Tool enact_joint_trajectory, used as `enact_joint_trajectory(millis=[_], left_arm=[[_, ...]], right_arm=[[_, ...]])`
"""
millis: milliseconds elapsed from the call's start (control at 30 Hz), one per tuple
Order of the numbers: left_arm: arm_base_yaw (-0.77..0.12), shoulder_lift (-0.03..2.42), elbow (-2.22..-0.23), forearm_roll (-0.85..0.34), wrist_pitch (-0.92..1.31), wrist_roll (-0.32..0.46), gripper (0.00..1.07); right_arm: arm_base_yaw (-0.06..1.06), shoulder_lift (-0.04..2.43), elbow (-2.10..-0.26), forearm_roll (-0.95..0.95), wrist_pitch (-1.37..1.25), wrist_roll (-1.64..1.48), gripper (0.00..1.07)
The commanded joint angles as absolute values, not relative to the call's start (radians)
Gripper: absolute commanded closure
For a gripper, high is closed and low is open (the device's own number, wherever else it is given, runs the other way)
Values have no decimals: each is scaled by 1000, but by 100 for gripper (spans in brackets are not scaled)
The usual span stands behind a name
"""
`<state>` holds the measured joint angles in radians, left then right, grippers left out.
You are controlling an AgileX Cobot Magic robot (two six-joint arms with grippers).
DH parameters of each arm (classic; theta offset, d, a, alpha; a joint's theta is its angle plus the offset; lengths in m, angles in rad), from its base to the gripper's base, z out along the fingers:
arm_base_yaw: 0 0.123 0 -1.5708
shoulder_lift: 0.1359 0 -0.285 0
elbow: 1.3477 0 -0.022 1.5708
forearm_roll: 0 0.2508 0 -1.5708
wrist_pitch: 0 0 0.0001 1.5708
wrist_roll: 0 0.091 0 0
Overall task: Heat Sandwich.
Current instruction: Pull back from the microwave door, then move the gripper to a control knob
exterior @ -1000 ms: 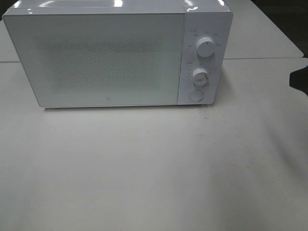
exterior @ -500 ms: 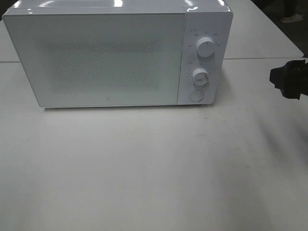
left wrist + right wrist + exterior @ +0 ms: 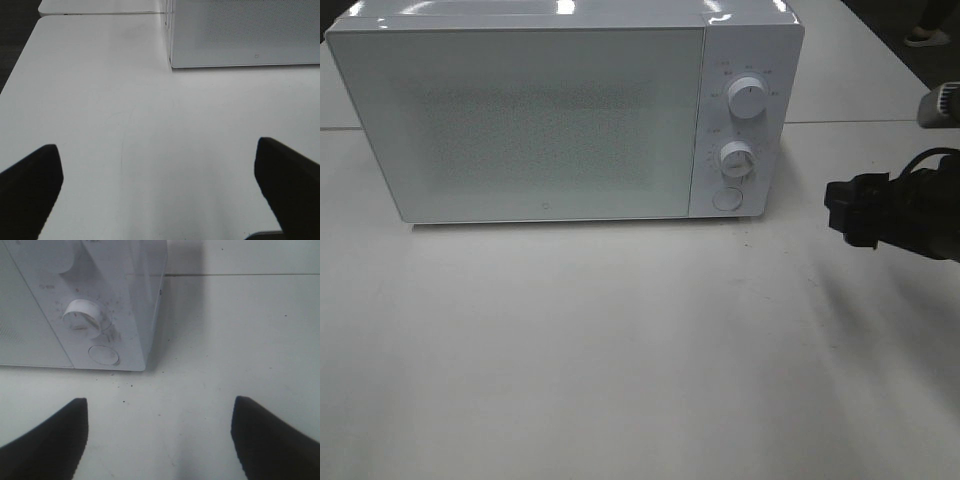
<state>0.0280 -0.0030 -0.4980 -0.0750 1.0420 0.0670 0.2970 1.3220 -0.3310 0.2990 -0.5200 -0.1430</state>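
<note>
**Inspector:** Appliance?

**Assistant:** A white, boxy microwave stands at the table's far edge. Its glossy door is shut, beside two round knobs and a flat round button.

**Inspector:** Tools?

**Assistant:** Near the right edge, the right gripper has its black wedge fingers spread and empty. The left gripper gapes wide and holds nothing.

**Inspector:** The sandwich?

**Assistant:** No view shows it. The door's dotted screen looks opaque, so I cannot tell.

Worktop: white, matte, plain, built of separate panels butted together.
Seam: thin dark line running across to the right edge, with a second white panel behind it.
Floor: dark, showing past the far right corner.
Light: even and diffuse, leaving soft pale shadows on the white surface.
</note>
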Motion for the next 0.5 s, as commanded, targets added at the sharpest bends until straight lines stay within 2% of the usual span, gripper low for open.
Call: enact_joint_trajectory(millis=[33, 133, 500], left_arm=[[30, -33, -496, -84, 1037, 61, 3], [30, -33, -496, -84, 1037, 61, 3], [30, -33, -496, -84, 1037, 61, 3]], right_arm=[[366, 1362, -331, 377, -594, -201, 31], [450, 1426, -331, 457, -686, -219, 31], [653, 1585, -331, 625, -922, -240, 31]])
